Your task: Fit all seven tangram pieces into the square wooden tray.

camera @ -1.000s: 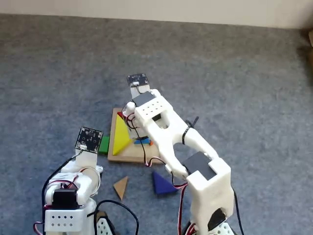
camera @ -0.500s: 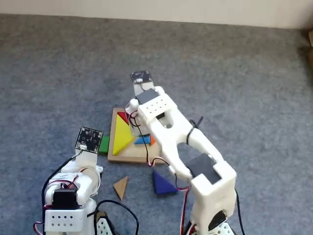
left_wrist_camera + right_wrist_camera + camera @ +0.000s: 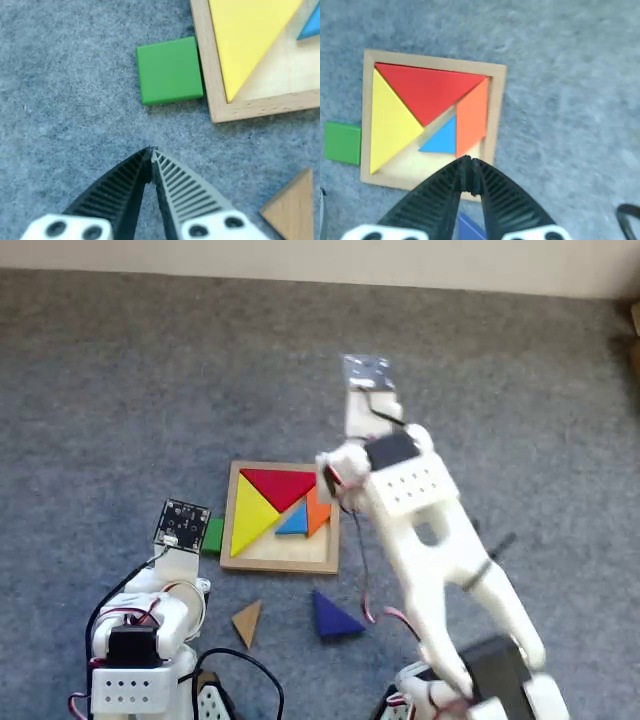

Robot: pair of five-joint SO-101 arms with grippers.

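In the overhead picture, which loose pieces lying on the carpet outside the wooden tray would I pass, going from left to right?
green square → tan triangle → dark blue triangle

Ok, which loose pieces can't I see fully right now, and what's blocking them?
Green square: high view, partly under the left arm's camera board.
Dark blue triangle: right wrist view, mostly behind the right gripper and cut by the picture's edge.
Tan triangle: left wrist view, cut off by the edge.
Tray: left wrist view, mostly cut off by the edge.
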